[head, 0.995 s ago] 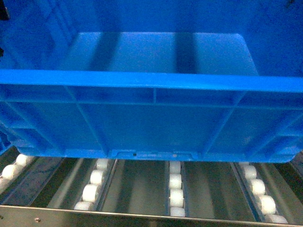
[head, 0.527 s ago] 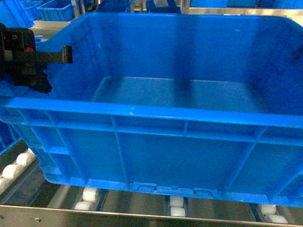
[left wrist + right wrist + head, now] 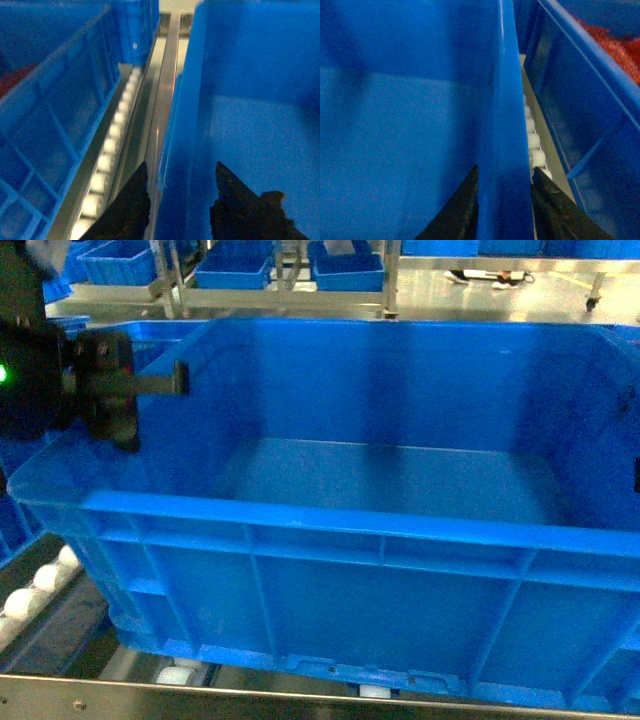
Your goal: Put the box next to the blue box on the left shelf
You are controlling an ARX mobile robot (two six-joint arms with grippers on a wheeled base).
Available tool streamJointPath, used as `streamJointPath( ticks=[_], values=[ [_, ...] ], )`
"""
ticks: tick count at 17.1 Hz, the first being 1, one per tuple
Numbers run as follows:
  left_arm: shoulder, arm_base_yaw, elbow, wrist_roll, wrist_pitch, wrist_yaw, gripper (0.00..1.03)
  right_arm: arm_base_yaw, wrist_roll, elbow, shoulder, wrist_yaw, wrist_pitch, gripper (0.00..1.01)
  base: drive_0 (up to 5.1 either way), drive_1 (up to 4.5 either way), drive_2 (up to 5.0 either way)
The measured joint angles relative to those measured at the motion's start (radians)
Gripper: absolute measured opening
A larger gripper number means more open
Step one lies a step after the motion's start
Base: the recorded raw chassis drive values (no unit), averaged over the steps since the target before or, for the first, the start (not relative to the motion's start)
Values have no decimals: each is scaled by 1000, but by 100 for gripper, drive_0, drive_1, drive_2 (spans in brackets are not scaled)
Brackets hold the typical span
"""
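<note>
The box, a large bright-blue ribbed crate, fills the head view above the white rollers of the left shelf. My left gripper straddles its left rim and is shut on it, one black finger outside and one inside. My right gripper is shut on the right rim the same way. A neighbouring blue box stands close on the left, with a roller lane between. Whether the crate's bottom touches the rollers I cannot tell.
Another blue box with red material in it stands just right of the crate, a narrow roller strip between them. Racks with smaller blue trays stand behind. The shelf's metal front rail runs along the bottom of the head view.
The box has dropped lower in the head view and now covers most of the rollers. My left gripper on its rim and the racks behind have come into view.
</note>
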State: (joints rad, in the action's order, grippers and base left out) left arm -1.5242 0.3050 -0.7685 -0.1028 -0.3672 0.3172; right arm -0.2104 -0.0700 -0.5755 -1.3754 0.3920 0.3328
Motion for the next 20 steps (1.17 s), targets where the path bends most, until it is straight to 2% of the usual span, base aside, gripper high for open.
streamJointPath(
  ticks=[1, 5, 7, 8, 9, 10, 11, 12, 13, 14, 17, 18, 19, 20],
  values=[
    [22, 0, -7, 5, -45, 2, 48, 1, 35, -5, 8, 13, 29, 36, 0, 0, 0],
    [46, -1, -7, 8, -112, 4, 64, 3, 64, -20, 34, 34, 74, 52, 0, 0, 0],
    [56, -7, -7, 9, -159, 5, 82, 2, 67, -13, 51, 43, 195, 71, 0, 0, 0],
    [74, -6, -6, 13, -162, 12, 97, 0, 62, -2, 67, 39, 301, 85, 0, 0, 0],
    [97, -6, -4, 12, -160, 16, 98, -8, 62, 2, 81, 53, 357, 99, 0, 0, 0],
    [104, -6, -4, 13, -160, 16, 98, -12, 63, 3, 84, 55, 356, 99, 0, 0, 0],
    [106, -6, 0, 13, -158, 16, 98, 23, 64, 58, 102, -101, 430, 85, 0, 0, 0],
    [106, -16, 31, 32, -260, -10, 92, 46, 64, 132, 156, -200, 448, 73, 0, 0, 0],
    [140, -39, 114, 61, -364, -55, 80, 65, 64, 195, 205, -240, 456, 60, 0, 0, 0],
    [206, -69, 224, 77, -413, -85, 65, 84, 64, 248, 245, -259, 464, 45, 0, 0, 0],
    [336, -135, 406, 85, -450, -143, 29, 116, 64, 360, 365, -297, 457, 8, 0, 0, 0],
    [400, -159, 476, 85, -451, -174, 9, 134, 67, 403, 425, -311, 437, 2, 0, 0, 0],
    [435, -175, 507, 85, -450, -185, 2, 163, 67, 424, 462, -358, 420, 2, 0, 0, 0],
    [453, -181, 523, 86, -450, -190, 2, 188, 67, 435, 481, -381, 412, 2, 0, 0, 0]
  ],
)
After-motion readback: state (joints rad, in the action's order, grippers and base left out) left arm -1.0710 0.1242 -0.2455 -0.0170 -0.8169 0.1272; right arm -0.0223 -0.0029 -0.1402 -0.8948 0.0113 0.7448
